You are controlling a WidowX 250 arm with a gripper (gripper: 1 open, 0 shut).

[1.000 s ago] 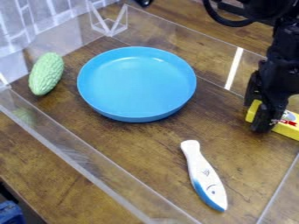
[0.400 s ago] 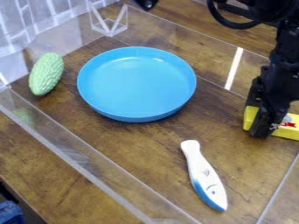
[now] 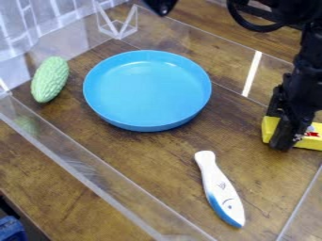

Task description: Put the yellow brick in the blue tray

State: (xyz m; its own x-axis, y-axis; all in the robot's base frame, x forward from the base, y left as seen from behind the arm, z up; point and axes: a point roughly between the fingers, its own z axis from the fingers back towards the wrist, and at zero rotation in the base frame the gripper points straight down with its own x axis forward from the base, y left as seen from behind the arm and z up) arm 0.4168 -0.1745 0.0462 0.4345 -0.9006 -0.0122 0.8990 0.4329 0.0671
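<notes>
While the gripper [image 3: 288, 130] hangs pointing straight down at the right edge of the frame, its black fingers straddle the brick [image 3: 292, 132], one at the block's left end and the other over its middle. Whether the pads touch the yellow sides cannot be told from this angle, and the brick lies flat on the table [image 3: 138, 155], so no lift shows. Compared with a second ago, the fingers look drawn in closer around the block, and the arm has shifted slightly from its spot. The jaws are neither fully spread nor pressed together; they stand partway, with the brick between them.

The brick sits at the right margin, at middle height, with its red-and-white label peeking out to the right of the fingers. It has moved slightly since the earlier frame.

The tray [image 3: 147, 88] rests left of centre in the upper half, well apart from the brick, with nothing in it. A green bumpy vegetable [image 3: 49, 78] lies at the left edge, near the tray's rim but not touching it. A white-and-blue tool [image 3: 219, 187] lies lower right of centre, below the tray and to the lower left of the brick. Tray, vegetable and tool all lie where they did before
</notes>
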